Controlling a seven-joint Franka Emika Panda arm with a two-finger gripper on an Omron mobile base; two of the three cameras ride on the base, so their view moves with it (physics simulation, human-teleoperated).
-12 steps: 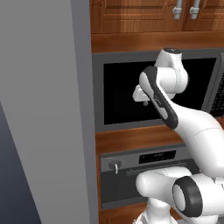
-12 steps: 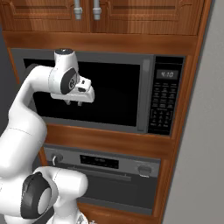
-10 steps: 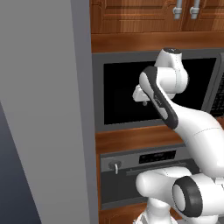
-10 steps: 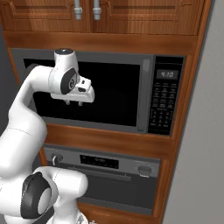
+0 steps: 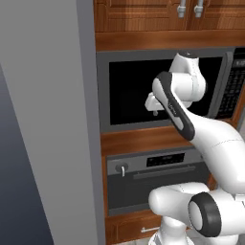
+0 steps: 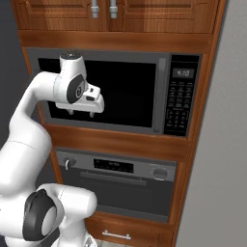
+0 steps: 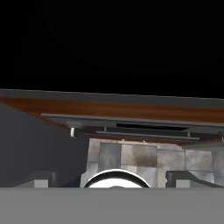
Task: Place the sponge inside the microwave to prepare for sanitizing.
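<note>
The base has shifted since the earlier frames — the gripper hangs before the microwave, whose black door is closed. Jaws spread wide, pinching nothing; oven at six o'clock below.

Warm reddish-brown wood cabinetry frames the wall of built-in appliances. At the top sit upper cabinet doors with short metal handles (paired close together at the doors' meeting edge). Lower down, a grey oven is set into the wood, with a round knob, a dark display strip and a long bar handle. Beneath it is a drawer front with a small metal pull. A tall plain grey panel stands to the left, and the floor is grey stone tile.
</note>
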